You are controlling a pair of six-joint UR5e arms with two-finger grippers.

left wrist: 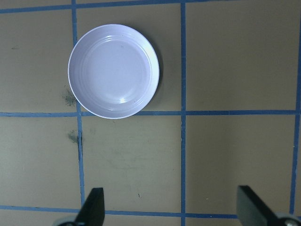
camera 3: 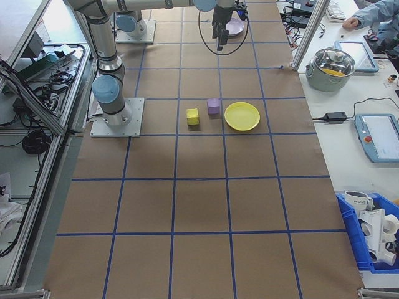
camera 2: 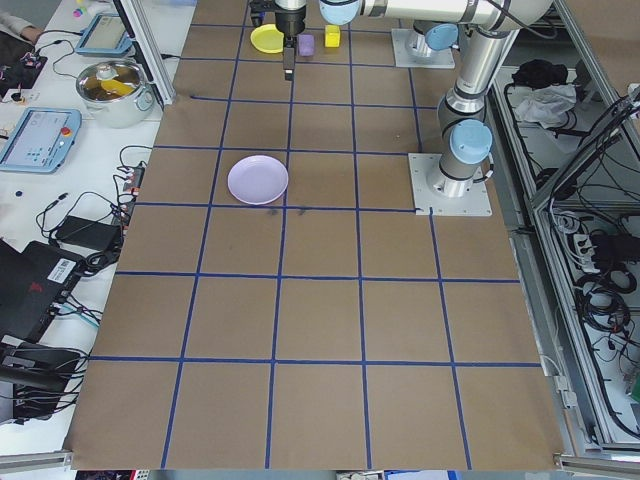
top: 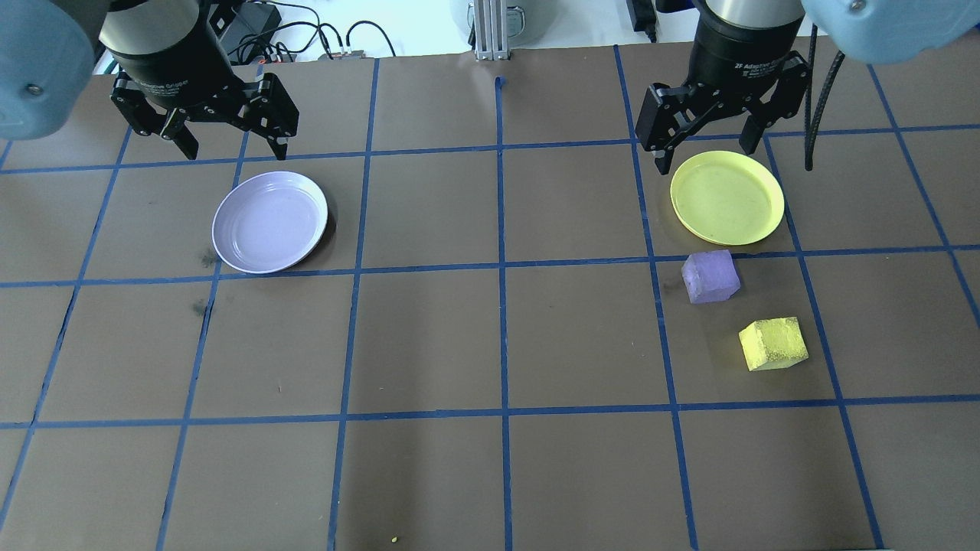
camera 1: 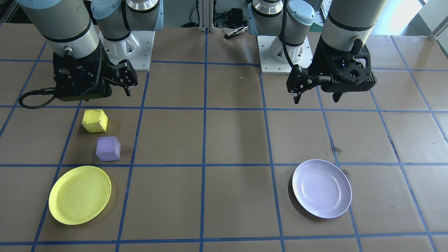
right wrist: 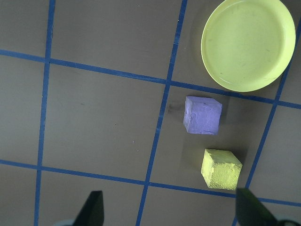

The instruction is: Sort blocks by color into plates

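yellow plate point(camera 1: 79, 199), purple block point(camera 1: 108, 148) just beside

A steel pot point(camera 3: 331, 65) and tablets point(camera 3: 378, 136) sit on side benches.

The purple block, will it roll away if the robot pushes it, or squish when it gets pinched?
Probably no rolling: the purple block is a cube resting flat on the table, so it should slide. Its rough, foam-like surface suggests it is light, grips well, and may squish a little.
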